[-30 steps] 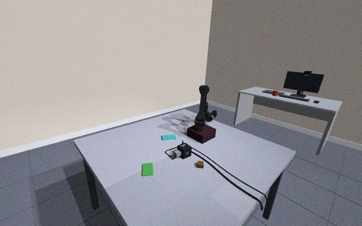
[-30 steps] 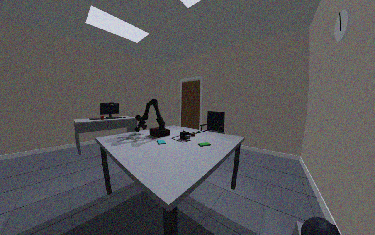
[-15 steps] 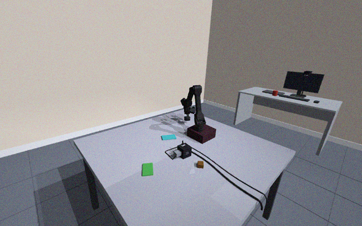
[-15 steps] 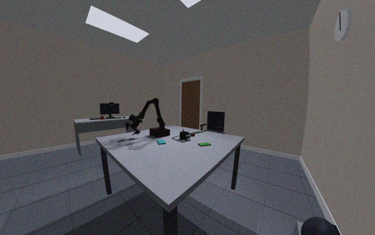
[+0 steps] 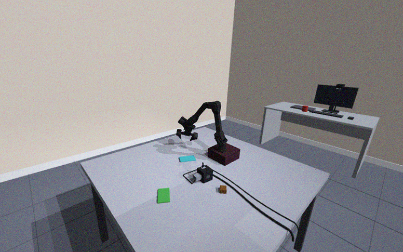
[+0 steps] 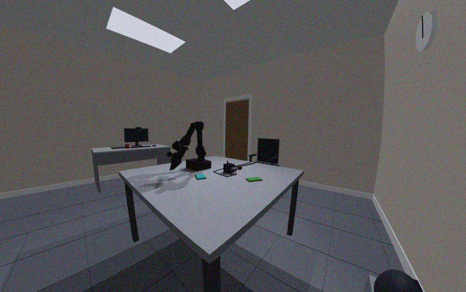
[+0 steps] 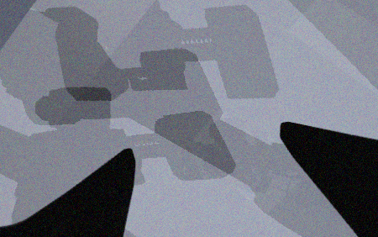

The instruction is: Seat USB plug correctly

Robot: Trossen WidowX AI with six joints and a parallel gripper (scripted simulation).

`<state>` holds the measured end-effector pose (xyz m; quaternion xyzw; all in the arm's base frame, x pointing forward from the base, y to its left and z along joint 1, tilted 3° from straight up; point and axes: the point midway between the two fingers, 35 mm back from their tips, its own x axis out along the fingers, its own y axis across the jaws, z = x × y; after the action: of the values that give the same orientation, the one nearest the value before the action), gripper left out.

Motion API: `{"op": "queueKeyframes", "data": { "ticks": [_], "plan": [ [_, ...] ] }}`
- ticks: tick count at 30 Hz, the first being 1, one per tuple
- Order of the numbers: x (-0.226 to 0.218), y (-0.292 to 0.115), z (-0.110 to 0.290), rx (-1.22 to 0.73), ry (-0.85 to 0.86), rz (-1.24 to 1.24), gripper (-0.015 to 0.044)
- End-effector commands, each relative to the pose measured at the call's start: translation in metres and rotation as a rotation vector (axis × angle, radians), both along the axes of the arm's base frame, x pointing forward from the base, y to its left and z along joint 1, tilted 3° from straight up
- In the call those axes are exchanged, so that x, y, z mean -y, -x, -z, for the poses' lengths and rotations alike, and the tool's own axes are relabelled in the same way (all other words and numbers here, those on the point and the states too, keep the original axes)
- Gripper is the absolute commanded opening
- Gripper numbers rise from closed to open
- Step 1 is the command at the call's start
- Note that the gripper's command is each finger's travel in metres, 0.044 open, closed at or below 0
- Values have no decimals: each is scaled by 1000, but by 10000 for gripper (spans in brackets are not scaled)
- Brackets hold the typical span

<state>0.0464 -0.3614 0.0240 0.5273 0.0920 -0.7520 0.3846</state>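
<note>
1 USB plug (image 5: pixel 202 165) stands in power cube (image 5: pixel 205 173).

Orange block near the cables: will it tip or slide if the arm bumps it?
The orange block looks squat and boxy, so probably slides rather than tips or rolls. It seems small, likely light. It sits right beside the cable, which may stop it.

Office-type room: tiled grey floor (image 6: pixel 51 240), plain beige walls, white baseboards. Side desk (image 5: pixel 358 122) against the wall carries a monitor (image 5: pixel 334 96), keyboard (image 5: pixel 326 112) and red mug (image 5: pixel 304 108). Also a brown door (image 6: pixel 236 129), wall clock (image 6: pixel 423 31), ceiling light panels (image 6: pixel 144 31), and a central grey work table (image 6: pixel 213 206).
</note>
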Motion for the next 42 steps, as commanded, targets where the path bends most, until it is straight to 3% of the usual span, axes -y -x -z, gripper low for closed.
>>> {"op": "queueKeyframes", "data": {
  "ticks": [1, 8, 17, 24, 30, 33, 42],
  "plan": [
    [-7, -30, -6, -42, -30, -194, 440],
    [-55, -137, -23, -242, -109, -911, 440],
    [-180, -241, -47, -564, -136, -2012, 440],
    [-296, -271, -70, -800, -22, -2824, 440],
    [-387, -257, -88, -994, 153, -3468, 440],
    [-406, -248, -93, -1036, 206, -3610, 440],
    [-406, -248, -90, -1036, 206, -3610, 440]
  ]
}}
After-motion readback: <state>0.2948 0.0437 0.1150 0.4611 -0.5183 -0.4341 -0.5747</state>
